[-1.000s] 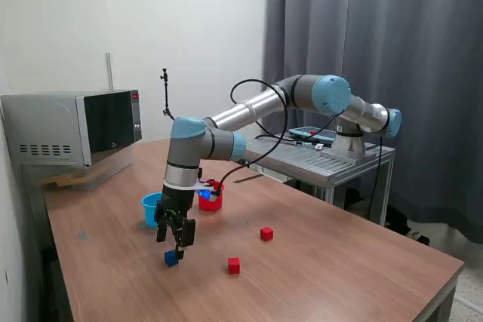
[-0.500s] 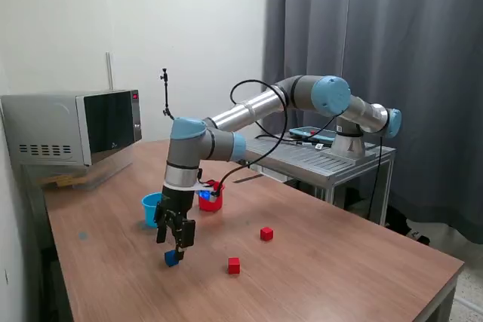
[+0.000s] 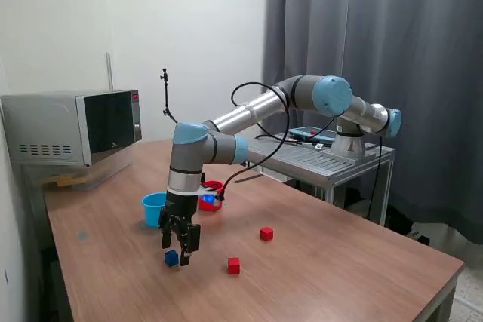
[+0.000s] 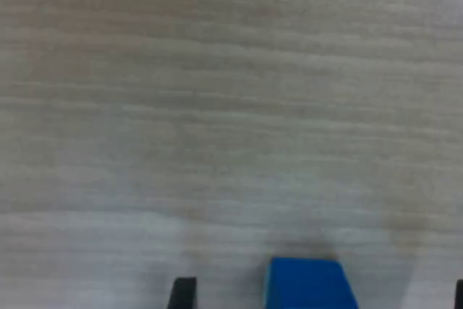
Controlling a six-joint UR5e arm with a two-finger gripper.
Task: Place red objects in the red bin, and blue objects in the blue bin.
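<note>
1. A brown wooden table [image 3: 324, 254] fills the scene, grey curtain behind, a microwave [image 3: 72, 127] at the exterior view's left.
2. The UR5e arm [image 3: 249, 115] reaches down over the table, and its gripper [image 3: 181, 253] hangs low right at a blue cube [image 3: 172, 258].
3. In the wrist view, that blue cube [image 4: 309, 284] sits on the wood between the two dark fingertips [image 4: 182, 294], gaps on both sides: the jaws stand apart, nothing clamped.
4. The light blue cup [image 3: 153, 208] and red cup [image 3: 211, 195] stand just behind the gripper.
5. Two red cubes lie on the table, one near the gripper [image 3: 234, 265], one farther back [image 3: 266, 234].
</note>
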